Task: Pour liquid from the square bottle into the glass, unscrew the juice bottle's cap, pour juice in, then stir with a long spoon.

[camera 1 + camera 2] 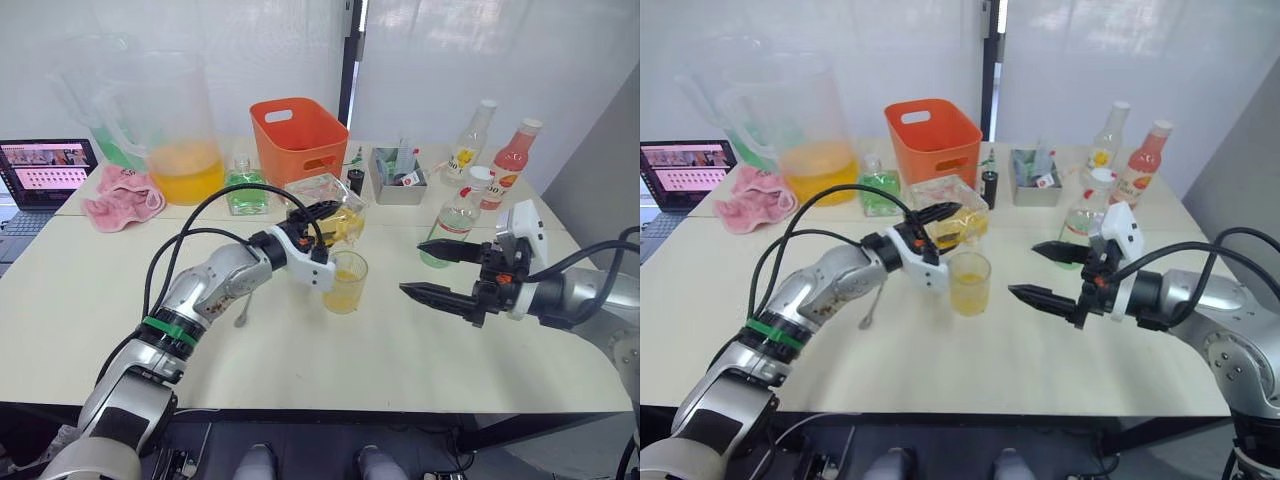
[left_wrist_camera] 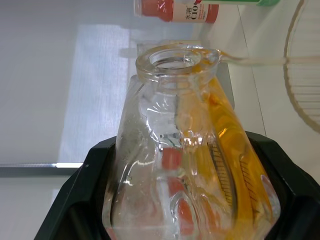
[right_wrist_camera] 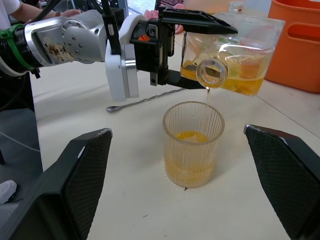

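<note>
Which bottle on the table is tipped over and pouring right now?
The square bottle, clamped in the left gripper and tilted over the glass. The juice bottle and the other bottles stand upright.

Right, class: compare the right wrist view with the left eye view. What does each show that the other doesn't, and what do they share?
Right wrist view, not the left eye view: the thin stream of liquid falling from the bottle's open mouth.

Left eye view, not the right wrist view: the juice bottle.

Both: the left tool tilting the square bottle over the glass, the long spoon, and the open right tool.
</note>
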You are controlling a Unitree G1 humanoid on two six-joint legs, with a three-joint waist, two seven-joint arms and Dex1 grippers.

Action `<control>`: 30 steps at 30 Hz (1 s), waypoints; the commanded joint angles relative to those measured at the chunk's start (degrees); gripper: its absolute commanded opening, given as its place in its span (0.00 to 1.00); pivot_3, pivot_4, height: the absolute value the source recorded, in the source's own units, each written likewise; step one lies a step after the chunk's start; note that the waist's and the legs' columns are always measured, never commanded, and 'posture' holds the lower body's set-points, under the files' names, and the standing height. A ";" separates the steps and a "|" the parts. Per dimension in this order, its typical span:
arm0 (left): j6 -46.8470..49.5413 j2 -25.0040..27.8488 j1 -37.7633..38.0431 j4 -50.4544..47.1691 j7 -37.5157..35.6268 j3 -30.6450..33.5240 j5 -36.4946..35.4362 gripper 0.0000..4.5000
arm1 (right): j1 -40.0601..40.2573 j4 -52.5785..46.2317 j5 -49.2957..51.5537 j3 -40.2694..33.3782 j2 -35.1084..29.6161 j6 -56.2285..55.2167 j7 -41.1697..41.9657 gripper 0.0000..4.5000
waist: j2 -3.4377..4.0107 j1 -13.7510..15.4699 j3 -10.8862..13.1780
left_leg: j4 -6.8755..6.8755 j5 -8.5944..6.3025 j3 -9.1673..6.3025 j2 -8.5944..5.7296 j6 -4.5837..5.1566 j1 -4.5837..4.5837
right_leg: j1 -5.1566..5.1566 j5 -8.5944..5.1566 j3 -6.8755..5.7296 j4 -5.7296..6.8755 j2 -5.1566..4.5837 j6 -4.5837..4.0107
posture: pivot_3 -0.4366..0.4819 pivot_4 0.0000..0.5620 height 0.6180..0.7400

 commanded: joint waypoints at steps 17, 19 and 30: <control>42.58 -8.44 4.19 -23.26 -7.81 26.14 -34.99 0.62 | -8.06 4.11 -0.86 3.54 0.27 -0.90 6.56 0.99 | 0.00 -0.73 0.00 | 0.03 0.00 -0.05 0.02 0.01 0.01 | 0.01 0.04 -0.01 0.04 0.03 -0.07 | 0.48 0.27 1.00; 48.55 -8.01 4.42 -24.31 -6.82 30.11 -37.41 0.62 | -9.02 4.83 -1.06 4.29 0.55 -1.00 7.39 0.99 | 0.00 -1.22 0.00 | 0.03 0.00 -0.08 0.02 0.01 0.03 | 0.02 0.04 -0.03 0.05 0.04 -0.07 | 0.48 0.27 1.00; 66.23 -3.94 7.65 -24.74 -4.88 43.89 -48.64 0.62 | -12.32 6.80 -2.33 7.09 2.73 -0.91 10.60 0.99 | -0.04 -0.89 0.02 | 0.06 0.01 -0.21 0.00 0.01 -0.05 | 0.05 0.07 -0.18 0.00 0.04 -0.11 | 0.48 0.27 1.00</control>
